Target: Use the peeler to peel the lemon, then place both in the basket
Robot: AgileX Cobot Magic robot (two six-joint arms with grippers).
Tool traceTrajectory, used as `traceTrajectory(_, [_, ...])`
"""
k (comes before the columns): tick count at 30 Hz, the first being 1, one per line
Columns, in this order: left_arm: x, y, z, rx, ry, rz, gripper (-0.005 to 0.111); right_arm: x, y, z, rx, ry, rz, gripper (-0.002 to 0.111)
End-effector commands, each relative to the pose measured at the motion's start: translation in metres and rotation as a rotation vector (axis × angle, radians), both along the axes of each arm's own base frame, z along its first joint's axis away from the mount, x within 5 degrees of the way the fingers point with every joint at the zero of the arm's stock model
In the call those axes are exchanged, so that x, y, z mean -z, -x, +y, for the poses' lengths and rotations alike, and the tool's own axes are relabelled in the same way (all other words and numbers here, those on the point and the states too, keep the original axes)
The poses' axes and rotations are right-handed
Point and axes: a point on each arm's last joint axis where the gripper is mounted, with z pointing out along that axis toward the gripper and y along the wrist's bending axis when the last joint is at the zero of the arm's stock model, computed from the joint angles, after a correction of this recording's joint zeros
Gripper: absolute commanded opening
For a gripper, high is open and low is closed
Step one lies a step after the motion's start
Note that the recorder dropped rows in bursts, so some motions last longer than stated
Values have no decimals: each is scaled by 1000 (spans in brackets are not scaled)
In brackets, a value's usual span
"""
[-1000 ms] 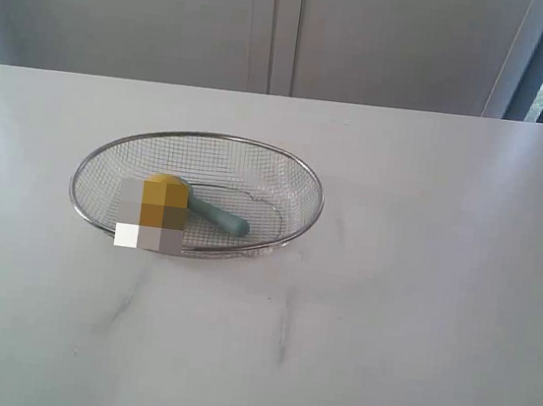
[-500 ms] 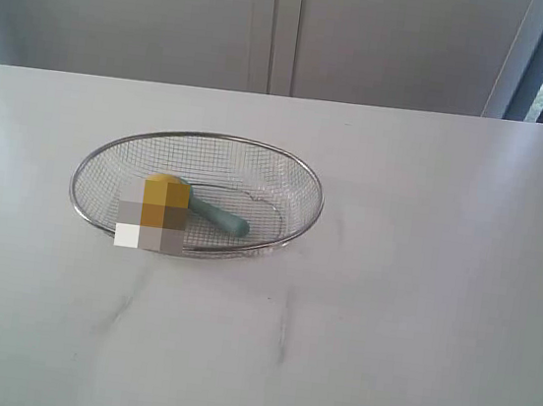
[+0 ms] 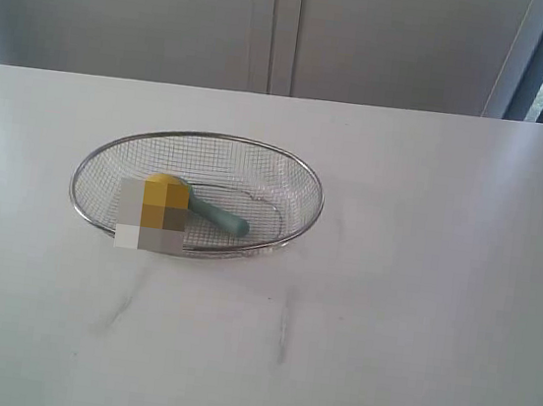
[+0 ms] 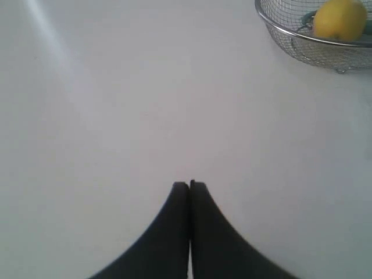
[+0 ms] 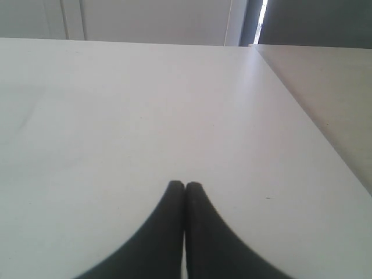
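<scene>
right now both task items sit inside the basket (image 3: 205,136), which rests on the white surface (image 3: 408,299) in the left half of the exterior view. the lemon (image 3: 166,188) lies in the left part of the basket, near its front wall. the peeler (image 3: 220,219) lies just beside it, its pale teal handle pointing away from the fruit toward the right and slightly forward. i cannot tell whether the two touch. a blocky blur covers the lower part of the lemon and the mesh in front of it, so i cannot make out the blade head there. from the left wrist view i see the fruit behind the basket's rim, yellow all over on that side, with a sliver of teal next to it.

my left fingers (image 4: 187,189) are pressed together, tip against tip, holding nothing. they hang above the surface, well apart from the basket. my right fingers (image 5: 183,189) are likewise closed flat against each other and empty, also over the surface. beyond them i see the surface's far edge, pale cabinet doors (image 5: 145,20) and a dark frame strip (image 5: 250,20). a few faint grey scuffs (image 3: 283,328) mark the surface in front of the basket.
</scene>
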Motion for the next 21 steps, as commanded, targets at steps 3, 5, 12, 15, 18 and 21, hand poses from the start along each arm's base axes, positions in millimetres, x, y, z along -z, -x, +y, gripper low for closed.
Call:
traceTrajectory(3, [1,0,-1,-6,25,-8,0,1,0,0,5,6,-2,0])
traceTrajectory(5, [1,0,-1,-5,23,-8,0,1,0,0,5,6,-2,0])
traceTrajectory(12, [1,0,-1,-5,23,-4,0,1,0,0,5,6,-2,0])
traceTrajectory(15, [1,0,-1,-5,23,-4,0,1,0,0,5,6,-2,0])
traceTrajectory(18, [1,0,0,-24,22,-4,0,1,0,0,5,6,-2,0])
traceTrajectory(21, [1,0,2,-55,22,-5,0,1,0,0,5,6,-2,0])
